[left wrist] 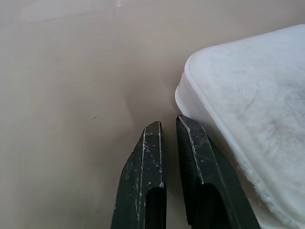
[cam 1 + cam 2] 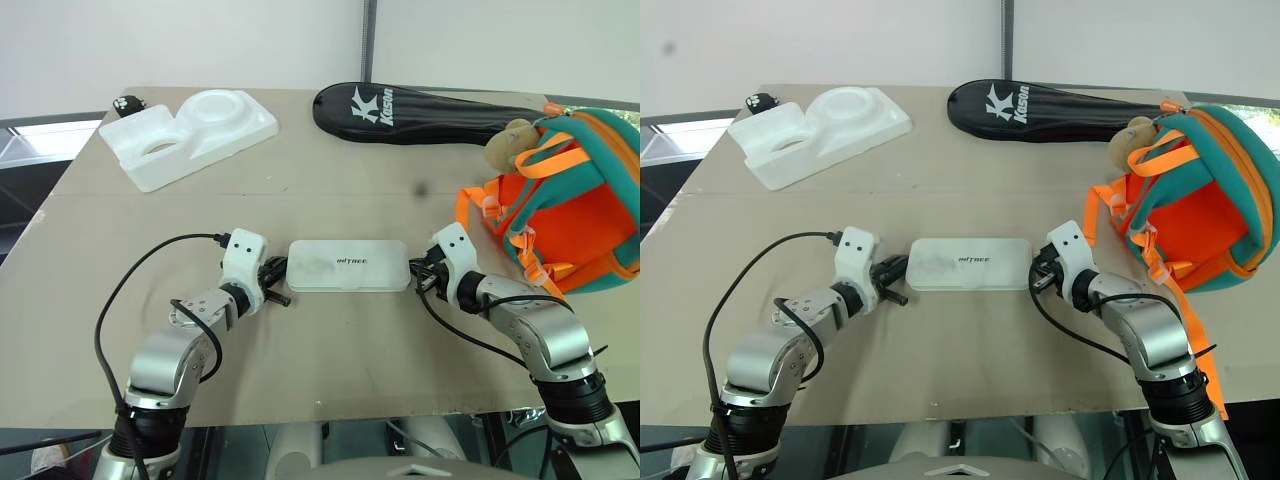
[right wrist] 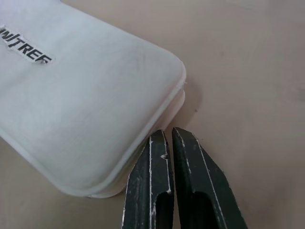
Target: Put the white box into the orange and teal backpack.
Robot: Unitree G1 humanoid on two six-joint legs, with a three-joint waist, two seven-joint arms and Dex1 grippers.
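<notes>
Pressing in on the white box (image 2: 348, 265) from both short ends, both grippers clenched and holding nothing.

Lying flat on the bench (image 2: 330, 180), lid up with the dark lettering showing, directly between the left gripper (image 2: 278, 283) and the right gripper (image 2: 419, 272). Sitting with fingers (image 1: 195, 157) pinched together right against the box's rounded corner at the left gripper; resting with fingers (image 3: 190, 167) likewise closed at the box's end edge at the right gripper. Standing just beyond and outward of the right gripper, the orange and teal backpack (image 2: 570, 215), tipped with its orange panel facing the box and a tan plush toy (image 2: 510, 143) at its top. Lying well beyond both grippers at the bench's far side, a white foam tray (image 2: 190, 135) and a black racket cover (image 2: 420, 112).
</notes>
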